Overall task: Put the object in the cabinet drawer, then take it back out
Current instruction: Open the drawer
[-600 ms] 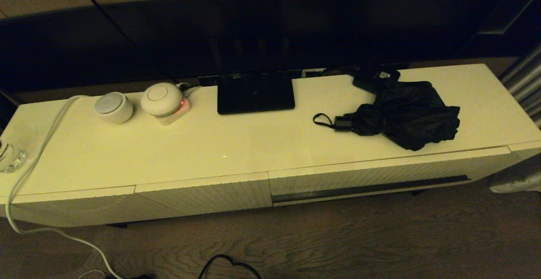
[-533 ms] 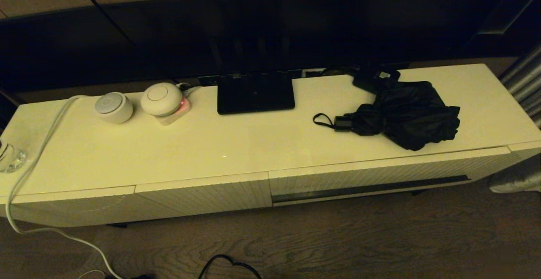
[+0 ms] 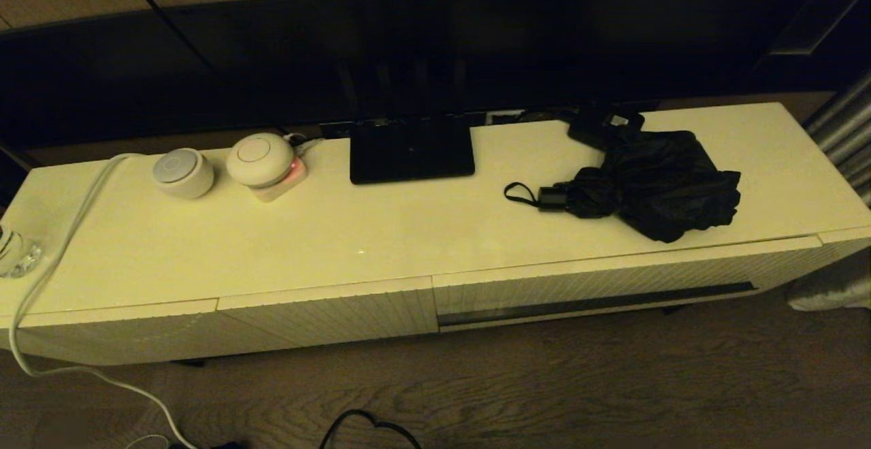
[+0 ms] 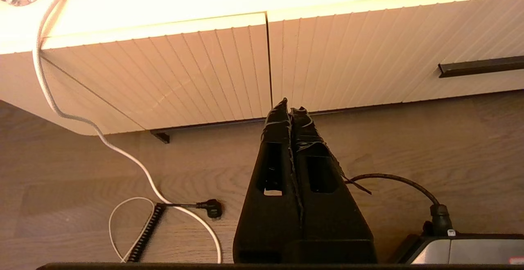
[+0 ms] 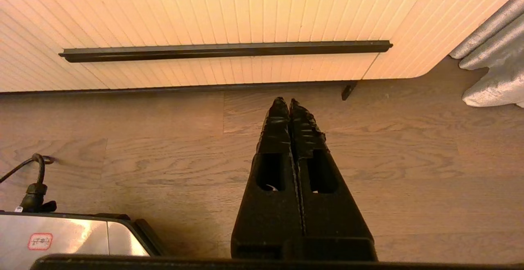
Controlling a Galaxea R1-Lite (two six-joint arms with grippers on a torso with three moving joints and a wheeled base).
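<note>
Black folding umbrella with bunched fabric [image 3: 653, 184] near cream cabinet's [image 3: 272, 245] right front edge, wide ribbed cream drawer [image 3: 612, 286] closed, left gripper [image 4: 290, 106] and right gripper [image 5: 285, 103] pressed together low over wooden floor [image 5: 409, 159].

The right pincer [image 5: 289, 102] fills the lower centre of the frame, its two black fingers pressed together with no gap, tips over the wooden floor [image 5: 409, 172] just short of the cabinet. Across the top of the frame runs the cabinet drawer [image 5: 229, 12], its ribbed cream front closed, with the long dark slot [image 5: 225, 50] along its lower edge. Grey curtain folds [image 5: 491, 69] hang at the right edge. At the lower left sit a silvery robot base [image 5: 61, 233] and a black cable [image 5: 35, 180].
</note>
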